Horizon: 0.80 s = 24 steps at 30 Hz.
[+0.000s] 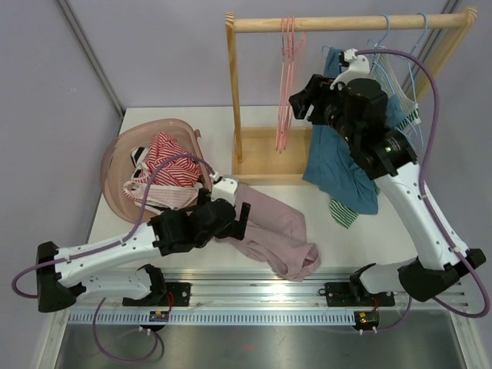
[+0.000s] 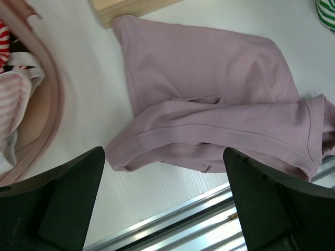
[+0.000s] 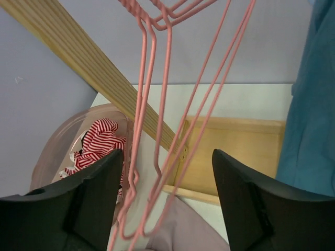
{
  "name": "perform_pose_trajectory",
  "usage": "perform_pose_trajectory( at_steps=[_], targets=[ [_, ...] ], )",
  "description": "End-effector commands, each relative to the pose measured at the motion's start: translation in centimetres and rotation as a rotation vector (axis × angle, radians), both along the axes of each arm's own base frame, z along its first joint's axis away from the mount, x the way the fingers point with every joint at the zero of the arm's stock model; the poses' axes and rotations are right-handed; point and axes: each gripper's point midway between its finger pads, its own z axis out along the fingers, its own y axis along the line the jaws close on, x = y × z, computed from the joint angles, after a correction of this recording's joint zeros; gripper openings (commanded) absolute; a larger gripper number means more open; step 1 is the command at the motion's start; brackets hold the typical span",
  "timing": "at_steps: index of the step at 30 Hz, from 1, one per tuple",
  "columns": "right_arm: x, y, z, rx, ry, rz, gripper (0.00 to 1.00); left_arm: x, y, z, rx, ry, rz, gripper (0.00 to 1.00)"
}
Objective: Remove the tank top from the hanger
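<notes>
A teal garment [image 1: 338,157], which looks like the tank top, hangs from a blue hanger [image 1: 384,38] on the wooden rail [image 1: 346,21]; its edge shows in the right wrist view [image 3: 310,125]. My right gripper [image 1: 304,96] [image 3: 167,204] is open and empty, raised just left of the teal garment. Bare pink hangers [image 1: 288,77] [image 3: 157,125] hang right in front of its fingers. My left gripper [image 1: 240,219] [image 2: 165,204] is open and empty, low over a mauve garment [image 1: 273,231] [image 2: 209,104] lying on the table.
A pink basket [image 1: 115,165] [image 2: 49,104] with red-striped clothes [image 1: 165,157] [image 3: 99,136] stands at the left. The rack's wooden base [image 1: 269,150] [image 3: 235,151] and post [image 1: 233,92] are mid-table. A green-striped cloth [image 1: 344,213] hangs under the teal garment. More blue hangers [image 1: 415,46] hang at the right.
</notes>
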Motion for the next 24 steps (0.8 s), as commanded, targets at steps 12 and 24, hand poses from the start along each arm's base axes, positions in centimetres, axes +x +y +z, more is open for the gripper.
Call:
perform_pose_trajectory(
  at_steps=[12,24],
  targets=[
    [-13.4,-5.1,0.8,0.046,-0.122,0.129,1.0,-1.0,-11.8,-3.2,0.044,-0.032,-0.309,0.99],
    [-22.1,-4.3,-0.2,0.072,-0.203,0.426,0.99,-0.6,-15.9,-12.7,0.148,0.072,-0.327,0.99]
  ],
)
